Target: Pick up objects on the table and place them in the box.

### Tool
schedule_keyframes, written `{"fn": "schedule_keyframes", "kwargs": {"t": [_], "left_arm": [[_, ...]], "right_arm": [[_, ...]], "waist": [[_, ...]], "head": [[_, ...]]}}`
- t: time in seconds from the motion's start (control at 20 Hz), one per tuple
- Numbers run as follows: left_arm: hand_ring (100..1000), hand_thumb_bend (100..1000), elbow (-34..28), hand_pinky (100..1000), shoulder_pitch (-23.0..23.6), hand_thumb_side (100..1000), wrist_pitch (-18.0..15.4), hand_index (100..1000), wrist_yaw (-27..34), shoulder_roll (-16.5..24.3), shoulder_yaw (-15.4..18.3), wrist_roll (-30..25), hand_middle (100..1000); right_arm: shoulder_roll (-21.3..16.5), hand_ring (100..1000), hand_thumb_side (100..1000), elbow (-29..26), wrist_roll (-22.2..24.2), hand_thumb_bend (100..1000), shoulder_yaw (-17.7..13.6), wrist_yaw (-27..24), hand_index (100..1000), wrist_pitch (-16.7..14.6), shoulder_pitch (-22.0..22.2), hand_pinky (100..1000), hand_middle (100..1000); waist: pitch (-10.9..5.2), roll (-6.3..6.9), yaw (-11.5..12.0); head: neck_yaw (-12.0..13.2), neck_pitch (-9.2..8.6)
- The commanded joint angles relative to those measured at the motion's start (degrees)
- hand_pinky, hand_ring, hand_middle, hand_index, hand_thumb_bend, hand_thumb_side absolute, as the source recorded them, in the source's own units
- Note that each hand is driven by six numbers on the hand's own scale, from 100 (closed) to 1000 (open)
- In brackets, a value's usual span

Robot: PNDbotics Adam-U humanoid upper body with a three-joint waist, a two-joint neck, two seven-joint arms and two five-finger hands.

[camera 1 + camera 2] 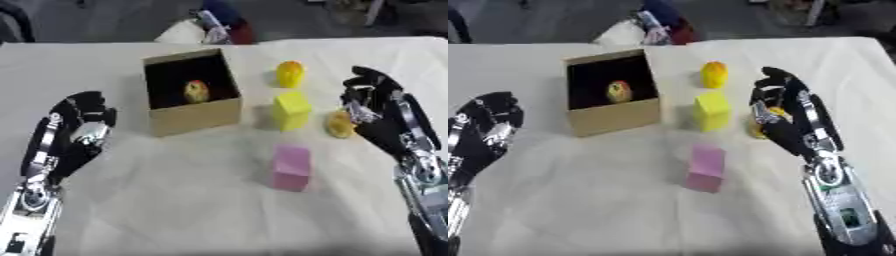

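A brown cardboard box (pixel 194 116) stands open on the white table, with a yellow-and-red fruit (pixel 196 91) inside. To its right lie a yellow rounded fruit (pixel 290 73), a yellow block (pixel 291 110) and a pink block (pixel 290 167). A small orange-yellow object (pixel 339 124) sits right beside my right hand (pixel 372 107), whose fingers are curled next to it; I cannot see whether they touch it. My left hand (pixel 80 125) rests left of the box, fingers bent, holding nothing.
The white cloth-covered table (pixel 175 200) stretches toward me. At its far edge sit a white, blue and red bundle of things (pixel 210 27) beyond the box.
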Motion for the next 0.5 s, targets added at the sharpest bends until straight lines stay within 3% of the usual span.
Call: {"fn": "schedule_keyframes", "kwargs": {"t": [0.05,0.3,0.5], "left_arm": [[736,347,-0.81,742,-0.3,432,-0.02,782,0.01,0.94,0.03,-0.22,680],[736,346,-0.7,742,-0.31,432,-0.02,782,-0.02,1.24,-0.19,-0.43,680],[736,343,-0.61,742,-0.27,435,0.02,783,0.0,1.37,-0.29,-0.5,680]], "right_arm": [[-5.72,756,398,-0.16,8.44,100,2.21,3.03,944,-0.24,-2.34,705,789],[-11.05,823,447,0.3,24.68,124,6.82,8.88,995,-1.76,-6.11,755,846],[-12.98,840,448,0.47,31.28,221,9.6,13.32,1000,-2.9,-8.5,774,857]], "waist": [[-1.57,-0.37,0.11],[-1.7,-0.52,0.31],[-1.75,-0.57,0.39]], "head": [[-0.31,0.28],[-0.74,0.28],[-0.92,0.28]]}}
